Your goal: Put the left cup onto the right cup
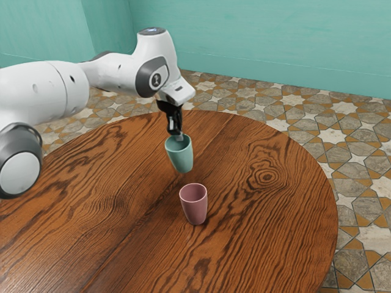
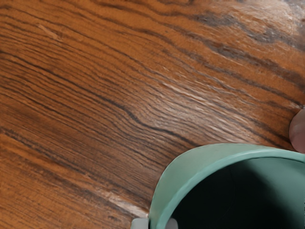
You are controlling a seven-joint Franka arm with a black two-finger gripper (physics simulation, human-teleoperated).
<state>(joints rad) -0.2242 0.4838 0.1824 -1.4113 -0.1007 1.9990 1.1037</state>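
Teal walls and a patterned tile floor [image 1: 342, 140] around a round wooden worktop [image 1: 269, 213], seen from the exterior view. White arm [image 1: 91, 79] comes in from the exterior view's left, and the black pincer [image 1: 176, 133] points down with its fingers nearly together, pinching the wall of the green cup [image 1: 180, 154] at the rim. That cup hangs a bit tilted and looks to be off the wood. The pink cup [image 1: 193, 203] stands upright on the worktop, near the green one, lower in the picture and slightly toward the exterior view's right. The two aren't touching.

Wrist view next: lots of dark wood grain on the worktop [image 2: 95, 95], with the green cup [image 2: 200, 162] right under the hand, curved rim and dark inside facing the camera. Pale fingertips [image 2: 139, 223] sit either side of the rim. A sliver of the pink cup [image 2: 299, 130] peeks past the green rim.
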